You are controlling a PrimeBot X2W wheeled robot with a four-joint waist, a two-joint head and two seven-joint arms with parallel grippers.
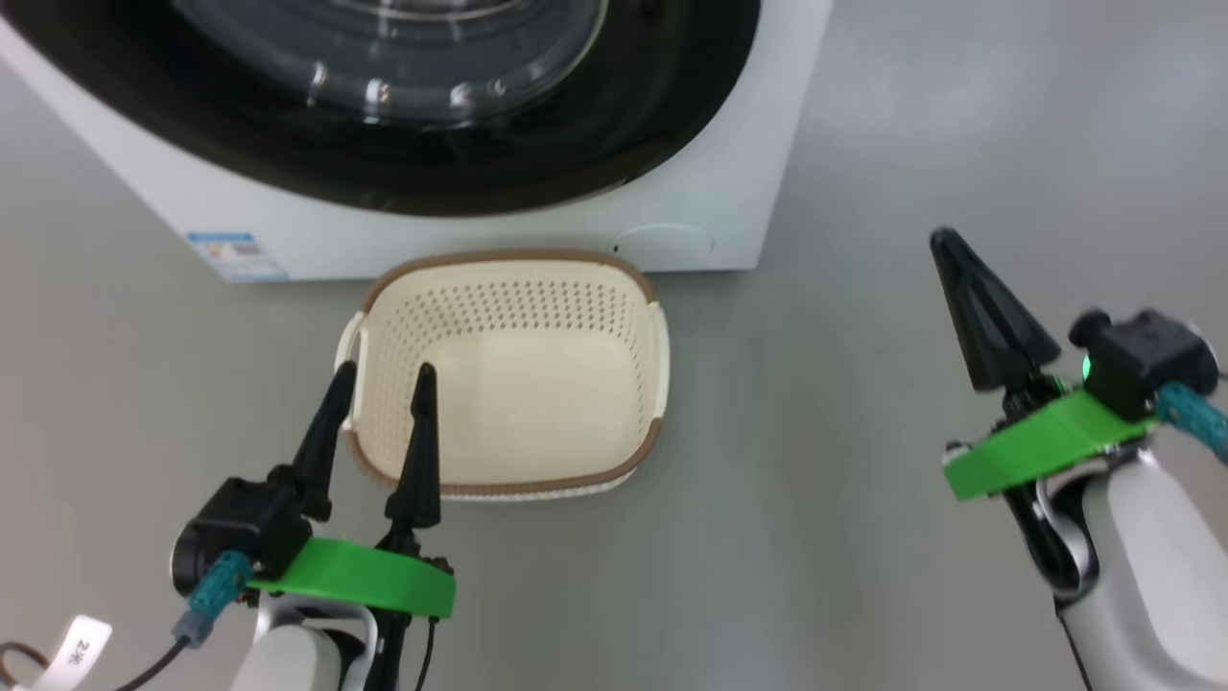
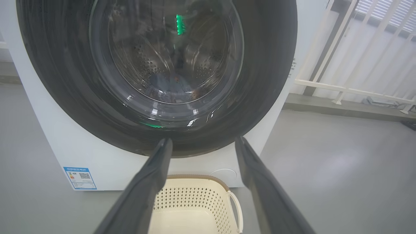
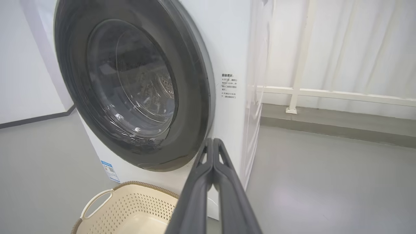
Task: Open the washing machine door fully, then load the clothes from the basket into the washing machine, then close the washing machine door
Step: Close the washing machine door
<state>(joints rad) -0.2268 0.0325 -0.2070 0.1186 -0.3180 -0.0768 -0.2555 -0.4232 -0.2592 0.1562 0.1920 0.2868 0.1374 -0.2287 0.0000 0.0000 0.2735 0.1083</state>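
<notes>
The washing machine (image 1: 499, 235) stands in front of me with the washing machine door (image 2: 65, 84) shut flat against its front. Behind the glass, low in the drum, bluish clothes (image 2: 169, 85) with orange specks show dimly. The cream basket (image 1: 508, 257) sits on the floor against the machine's base and holds nothing. My left gripper (image 1: 384, 372) hovers open over the basket's near left corner, fingers pointing at the door (image 2: 204, 140). Off to the right, my right gripper (image 1: 945, 238) is shut on nothing, level with the machine's right front edge (image 3: 213, 140).
Grey floor (image 1: 863, 432) spreads to the right of the machine. A white railing (image 3: 325, 94) and a pale curtain (image 3: 357, 42) run along the wall beyond it. A blue label sticker (image 1: 236, 255) marks the machine's lower left front.
</notes>
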